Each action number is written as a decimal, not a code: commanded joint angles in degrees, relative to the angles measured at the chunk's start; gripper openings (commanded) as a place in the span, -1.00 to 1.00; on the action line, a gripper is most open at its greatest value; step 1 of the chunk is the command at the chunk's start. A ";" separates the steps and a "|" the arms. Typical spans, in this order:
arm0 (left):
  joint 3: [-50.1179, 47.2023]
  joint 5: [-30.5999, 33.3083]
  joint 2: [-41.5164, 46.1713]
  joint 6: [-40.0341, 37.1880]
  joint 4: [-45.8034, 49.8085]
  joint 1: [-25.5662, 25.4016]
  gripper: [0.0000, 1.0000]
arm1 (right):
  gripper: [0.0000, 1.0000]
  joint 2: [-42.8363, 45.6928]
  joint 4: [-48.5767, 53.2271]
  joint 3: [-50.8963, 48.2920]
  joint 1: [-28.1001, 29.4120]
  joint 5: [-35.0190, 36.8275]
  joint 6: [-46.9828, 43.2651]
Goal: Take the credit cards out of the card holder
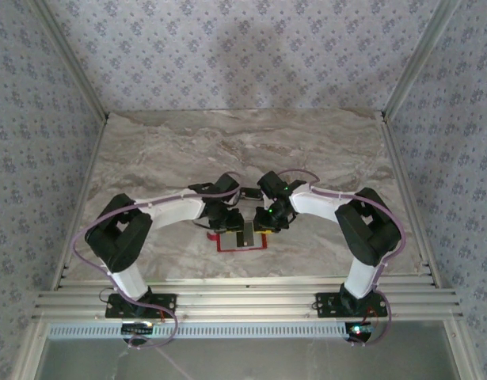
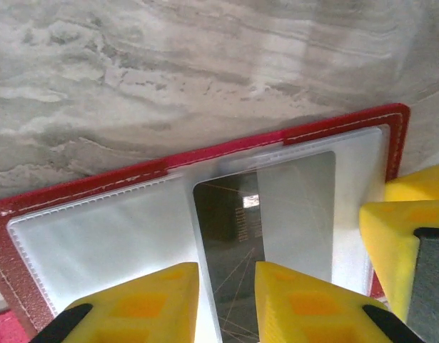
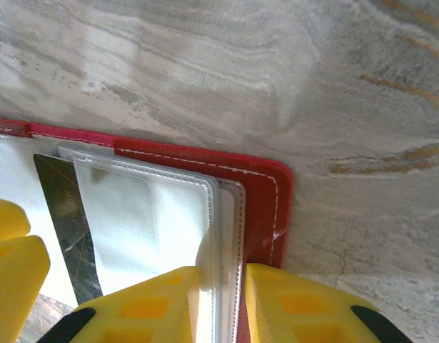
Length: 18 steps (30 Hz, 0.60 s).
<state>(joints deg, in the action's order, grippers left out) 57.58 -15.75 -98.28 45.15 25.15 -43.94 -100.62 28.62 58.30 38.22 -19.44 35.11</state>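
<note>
**Both end effectors down on the open card holder**

The card holder (image 1: 231,244) lies open and flat on the marbled counter (image 1: 227,150), near its front edge and midway between the two arm bases. Its red stitched border frames clear plastic sleeves. From above, the left end effector (image 1: 222,220) sits at the holder's left side and the right end effector (image 1: 268,222) at its right side, and the two are close together.

In the left wrist view a silver-grey credit card (image 2: 276,207) lies in the middle of the holder. Its right part looks pale under plastic and its left part is dark and reflective. The left end effector's yellow fingers (image 2: 162,300) stand a narrow gap apart, with the card's face showing in that gap. I cannot tell whether they pinch the card or only hover over it. The right arm's yellow fingertips show at that view's right edge, just beside the holder's corner.

In the right wrist view the right end effector's jaws are partly open. A clear sleeve (image 3: 148,214) leaf fills the slit between them, but they are not yet clamped on the holder's plastic pages near its red right edge. The card's dark edge lies to the left, partly under that leaf.
</note>
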 commanded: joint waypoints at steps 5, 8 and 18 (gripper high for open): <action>-4.88 -7.98 -0.84 2.69 -9.52 2.09 -0.35 | -0.50 -0.35 1.83 -0.72 -0.17 1.25 -0.31; -6.41 -10.26 -1.21 3.28 -12.78 2.47 -0.36 | -0.50 -0.34 1.79 -0.74 -0.08 1.25 -0.24; -8.52 -13.60 -1.18 4.08 -17.55 3.43 -0.59 | -0.51 -0.44 1.58 -1.00 -0.06 1.06 0.04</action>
<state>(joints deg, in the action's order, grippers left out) 49.87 -27.11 -98.70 49.15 10.20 -40.47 -100.62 28.69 58.30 38.24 -19.35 35.11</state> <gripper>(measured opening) 0.214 0.246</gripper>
